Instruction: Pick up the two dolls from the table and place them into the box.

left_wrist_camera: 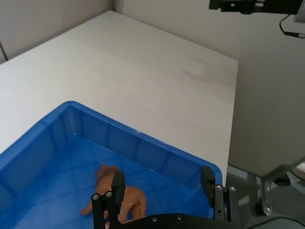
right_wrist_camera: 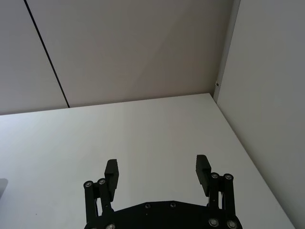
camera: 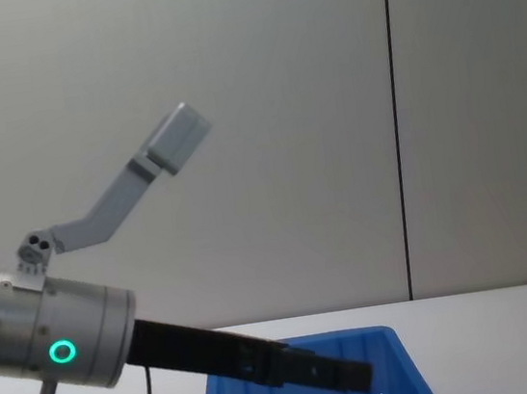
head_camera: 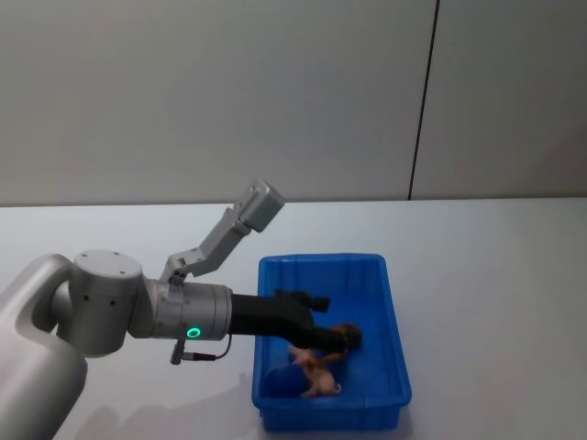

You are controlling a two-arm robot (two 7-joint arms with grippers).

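The left gripper, fingers spread, hangs over the box, a bright blue ribbed bin. Orange-brown and pink dolls lie near its front edge, perhaps two, partly hidden.

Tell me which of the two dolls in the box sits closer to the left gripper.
The brown doll, directly at the left gripper mid-box. The pink doll lies apart from it, toward the box's near wall.
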